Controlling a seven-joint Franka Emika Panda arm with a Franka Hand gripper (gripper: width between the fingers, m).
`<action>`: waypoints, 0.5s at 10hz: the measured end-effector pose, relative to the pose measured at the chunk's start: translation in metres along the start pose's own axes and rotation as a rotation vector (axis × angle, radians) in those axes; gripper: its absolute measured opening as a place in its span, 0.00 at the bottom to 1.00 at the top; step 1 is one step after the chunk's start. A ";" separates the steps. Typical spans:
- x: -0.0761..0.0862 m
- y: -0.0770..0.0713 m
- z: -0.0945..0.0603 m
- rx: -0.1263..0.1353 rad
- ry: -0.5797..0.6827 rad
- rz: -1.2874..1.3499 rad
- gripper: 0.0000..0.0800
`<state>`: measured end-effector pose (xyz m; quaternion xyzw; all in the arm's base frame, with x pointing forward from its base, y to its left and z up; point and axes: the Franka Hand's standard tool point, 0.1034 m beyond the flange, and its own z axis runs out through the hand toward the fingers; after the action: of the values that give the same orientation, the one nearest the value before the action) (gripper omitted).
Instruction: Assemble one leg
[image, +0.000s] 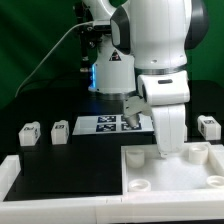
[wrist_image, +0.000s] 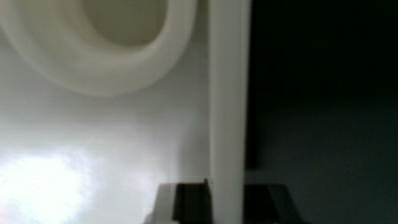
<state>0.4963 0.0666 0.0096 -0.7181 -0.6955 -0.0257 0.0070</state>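
Note:
Three legs show in the exterior view: two (image: 28, 133) (image: 60, 130) side by side at the exterior view's left and one (image: 208, 126) at its far right, all lying on the black table away from my gripper. My gripper (image: 163, 152) is down at the far edge of the large white slab (image: 175, 172). In the wrist view its dark fingers (wrist_image: 183, 205) sit tight on both sides of the slab's upright rim (wrist_image: 226, 100), with no gap showing. A round corner socket (wrist_image: 107, 40) lies just beyond the gripper (wrist_image: 224, 203).
The marker board (image: 105, 125) lies behind the slab, partly hidden by the arm. A white raised border (image: 40, 175) runs along the table's front and the exterior view's left. The slab has further round sockets (image: 135, 156) (image: 200, 152).

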 end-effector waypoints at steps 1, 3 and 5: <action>0.000 0.000 0.000 -0.001 0.000 0.000 0.07; -0.001 0.000 0.000 -0.001 0.000 0.001 0.35; -0.001 0.000 0.000 -0.001 0.000 0.002 0.61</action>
<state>0.4962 0.0658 0.0093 -0.7187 -0.6948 -0.0260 0.0069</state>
